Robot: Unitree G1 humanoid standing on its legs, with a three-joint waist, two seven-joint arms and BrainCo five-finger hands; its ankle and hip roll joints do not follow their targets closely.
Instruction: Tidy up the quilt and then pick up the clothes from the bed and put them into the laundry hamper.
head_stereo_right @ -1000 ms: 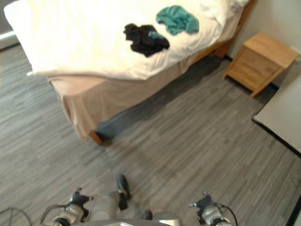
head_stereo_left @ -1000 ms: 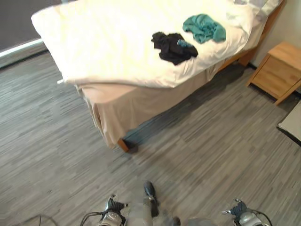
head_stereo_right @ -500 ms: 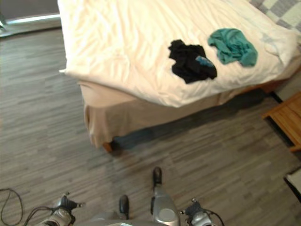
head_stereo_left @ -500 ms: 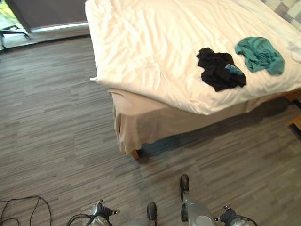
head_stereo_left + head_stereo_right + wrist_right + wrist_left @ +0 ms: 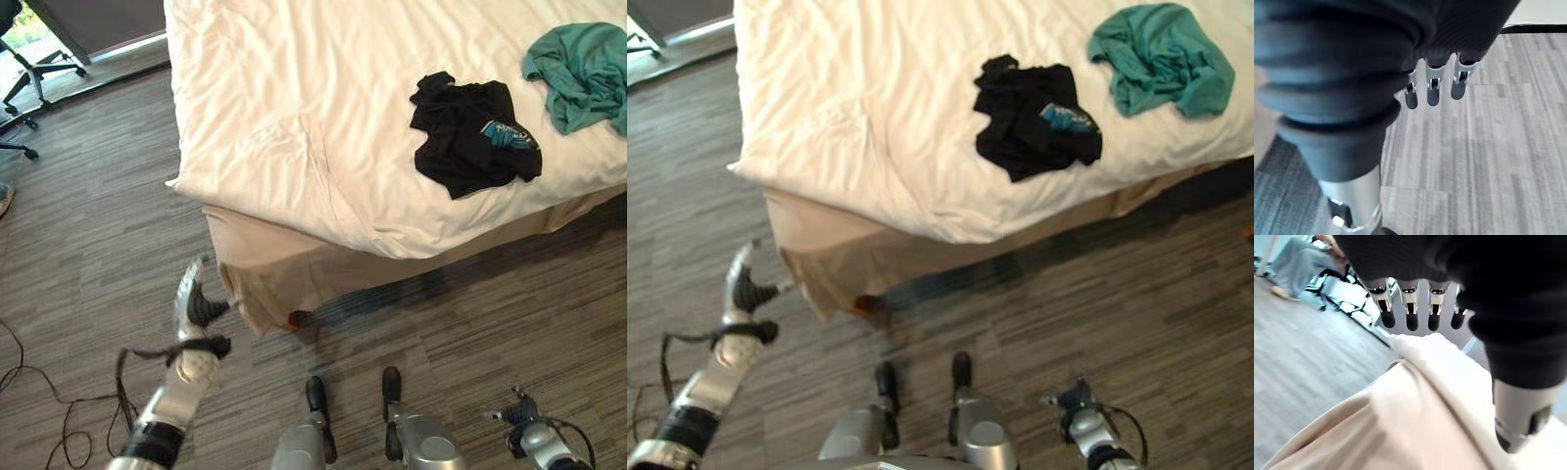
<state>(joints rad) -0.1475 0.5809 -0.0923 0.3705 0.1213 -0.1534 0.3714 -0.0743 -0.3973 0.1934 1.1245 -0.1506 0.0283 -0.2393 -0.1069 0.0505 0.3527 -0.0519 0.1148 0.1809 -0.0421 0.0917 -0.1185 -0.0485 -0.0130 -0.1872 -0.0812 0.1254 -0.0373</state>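
A cream quilt (image 5: 323,117) covers the bed, its near corner hanging over a beige bed skirt (image 5: 284,269). On the quilt lie a black garment (image 5: 470,137) and, further right, a teal garment (image 5: 583,73). My left hand (image 5: 191,304) is raised just left of the bed's near corner, fingers straight and holding nothing. In the left wrist view its fingers (image 5: 1410,316) point at the quilt corner (image 5: 1440,357) without touching it. My right hand (image 5: 519,411) hangs low over the floor at the lower right, and its fingers (image 5: 1432,90) are straight.
An office chair (image 5: 29,73) stands at the far left on the grey plank floor (image 5: 88,245). A wooden bed leg (image 5: 294,318) shows under the skirt. A seated person (image 5: 1298,259) is in the background of the left wrist view.
The camera has moved closer to the bed and turned. My left hand has risen into view beside the bed's near corner. The garments lie as before.
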